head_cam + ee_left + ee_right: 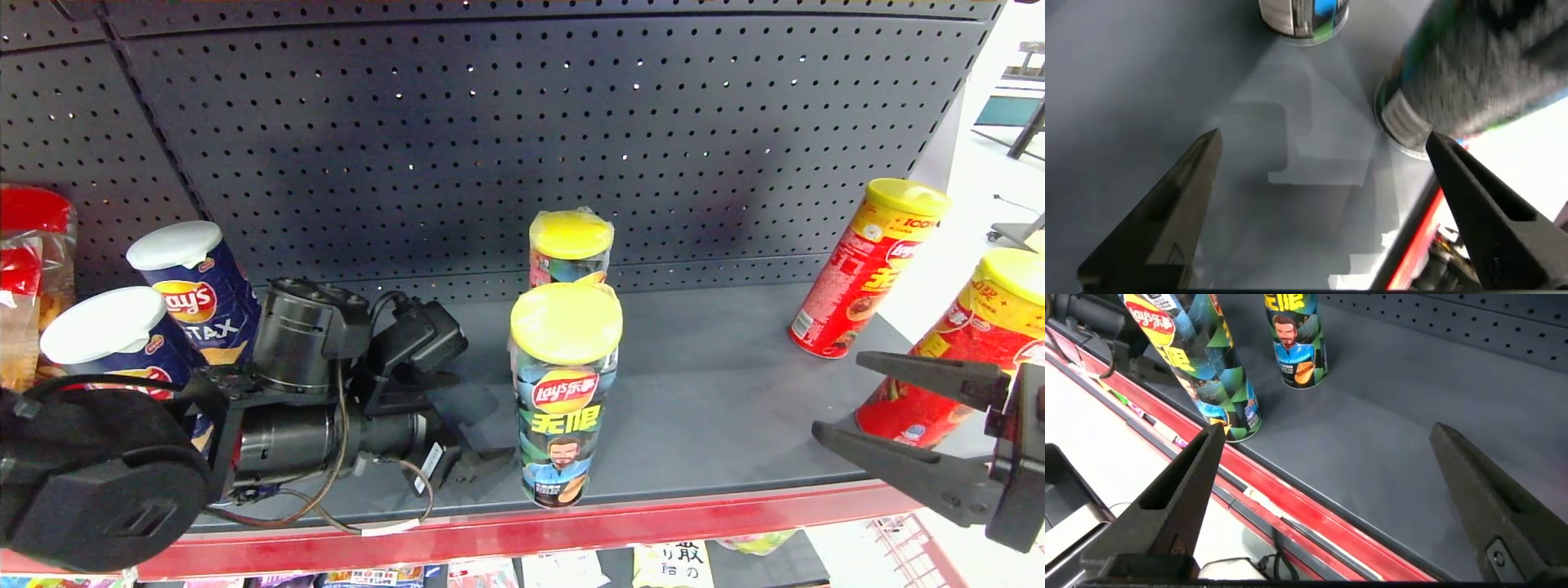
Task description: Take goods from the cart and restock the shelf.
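- Left arm lies low over the left end of the shelf (718,392), forearm roughly level. The left gripper (1323,139) points along the deck toward the front chip canister (563,392). Fingers are spread, with nothing between them.
- Right arm sits at the shelf's right front corner, by the red front rail (653,518). The right gripper (837,394) points back along the front edge toward the canisters. Fingers are spread wide and empty.
- Front chip canister: yellow lid, upright, at the front edge mid-shelf, near the left fingertips.
- Rear chip canister (570,245): same kind, upright, straight behind the front one toward the pegboard back (490,122).
- Head view gives the lids and the neighbours: two red canisters (865,269) with yellow lids at the right end, and two blue canisters (200,286) with white lids at the left end, behind the left arm.
- Left wrist view gives both canister bases on the deck. The front one is blurred and close to one finger.
- Right wrist view gives both canisters' printed sides. The front one stands just beside the rail.
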